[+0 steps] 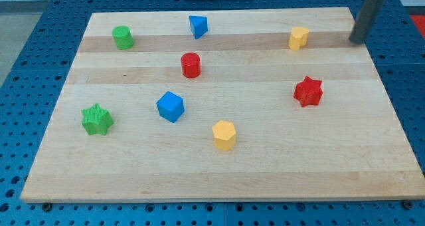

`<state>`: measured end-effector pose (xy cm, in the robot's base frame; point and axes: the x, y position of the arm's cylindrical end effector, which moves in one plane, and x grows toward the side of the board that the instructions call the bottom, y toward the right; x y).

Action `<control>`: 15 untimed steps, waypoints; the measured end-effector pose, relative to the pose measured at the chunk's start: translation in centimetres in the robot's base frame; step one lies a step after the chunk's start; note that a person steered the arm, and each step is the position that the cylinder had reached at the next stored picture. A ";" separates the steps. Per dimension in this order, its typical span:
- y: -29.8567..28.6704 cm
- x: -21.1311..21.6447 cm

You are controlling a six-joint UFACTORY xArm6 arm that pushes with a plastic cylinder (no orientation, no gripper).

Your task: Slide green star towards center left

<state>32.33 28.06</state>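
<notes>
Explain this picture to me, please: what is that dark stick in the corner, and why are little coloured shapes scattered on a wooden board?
There is just one camera picture, looking down at a slant on a wooden board. The dark stick is the end of a robot arm: a plain rod with no hand, so nothing is held. Its lower end, my tip, only pushes things. It is at the view's top right, a short way right of a yellow block.

On the board lie a green star at the left, a green cylinder, a blue triangular block, a red cylinder, a blue cube, two yellow blocks and a red star.
</notes>
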 end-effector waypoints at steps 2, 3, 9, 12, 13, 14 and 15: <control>-0.3 8.0; -3.4 14.0; -21.5 21.7; -26.4 21.9; -26.4 22.2; -26.4 22.3; -26.5 22.3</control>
<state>54.66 1.53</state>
